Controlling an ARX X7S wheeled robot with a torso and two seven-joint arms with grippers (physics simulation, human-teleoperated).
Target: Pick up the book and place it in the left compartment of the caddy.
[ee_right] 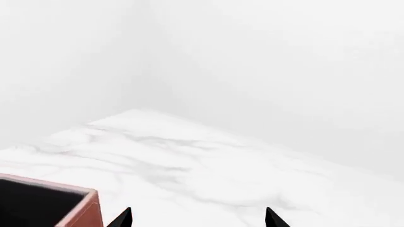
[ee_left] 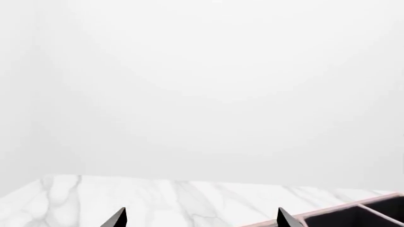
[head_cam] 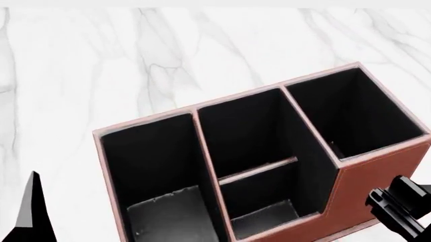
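The book is out of view in all three views. The reddish-brown caddy [head_cam: 380, 176] fills the lower half of the head view on the white marble table [head_cam: 135, 60]. Its left compartment [head_cam: 158, 212] is the long black-lined bay with a greyish floor, and nothing lies in it. My left gripper [ee_left: 200, 220] is open with only marble between its fingertips; a caddy corner [ee_left: 379, 213] shows beside it. My right gripper [ee_right: 197, 218] is also open and holds nothing, with another caddy corner [ee_right: 85, 210] beside it. One left finger [head_cam: 30, 212] shows left of the caddy.
The right arm's dark wrist part [head_cam: 400, 206] sits by the caddy's low right front wall. Two short bays split by a crossbar [head_cam: 259, 171] and a tall square bay [head_cam: 350, 111] lie right of the long bay. White walls stand behind the table.
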